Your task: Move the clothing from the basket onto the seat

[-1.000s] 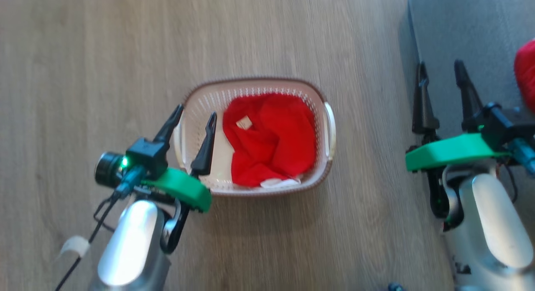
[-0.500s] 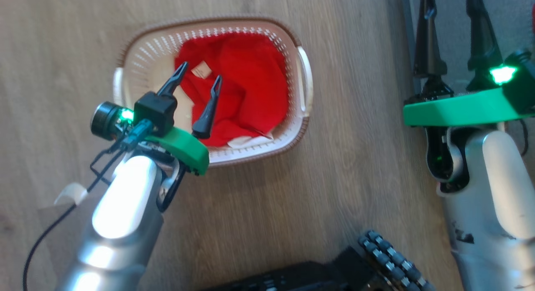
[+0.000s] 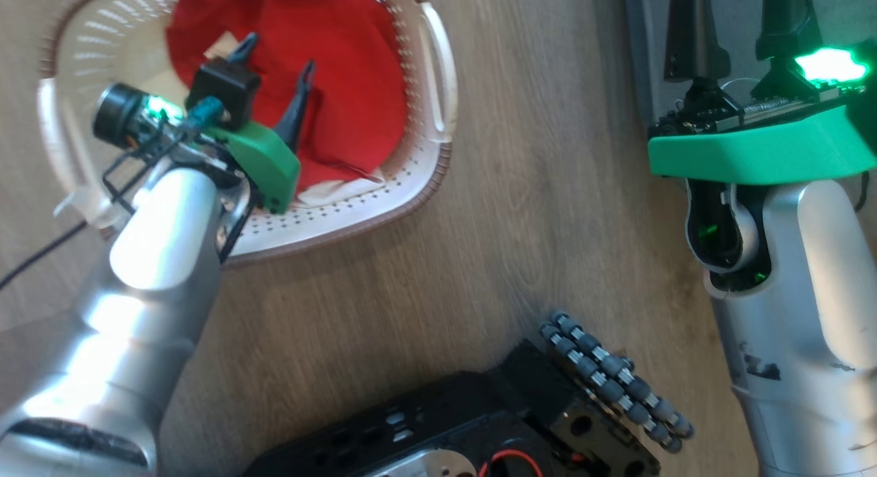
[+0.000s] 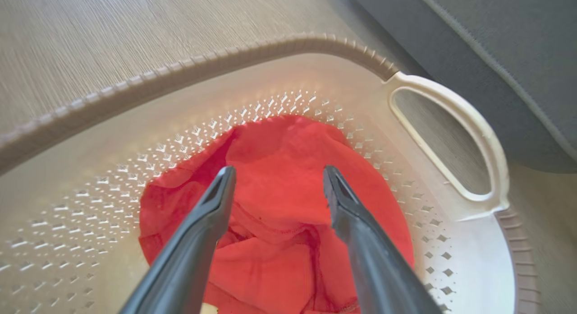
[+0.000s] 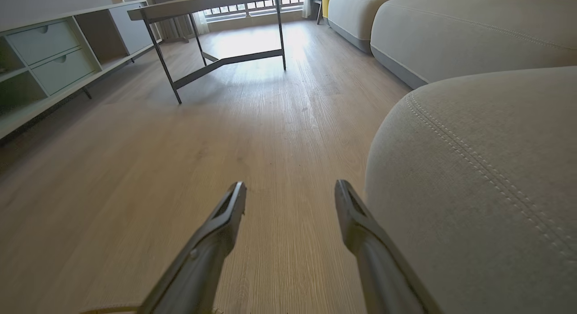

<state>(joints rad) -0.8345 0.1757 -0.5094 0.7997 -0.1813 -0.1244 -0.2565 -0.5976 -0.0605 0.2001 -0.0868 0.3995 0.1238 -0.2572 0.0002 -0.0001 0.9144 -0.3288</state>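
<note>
Fingers of the left gripper (image 3: 279,52) are spread wide open over the red clothing (image 3: 349,86), and nothing is gripped. The silver left arm is stretched up from the lower left of the head view, across the near rim of the basket (image 3: 411,203). The clothing is bunched inside the basket, with white trim at its near edge. At the right, the right gripper (image 5: 290,185) is open and empty, high over the wood floor (image 5: 157,169), just beside the grey seat (image 5: 473,192).
</note>
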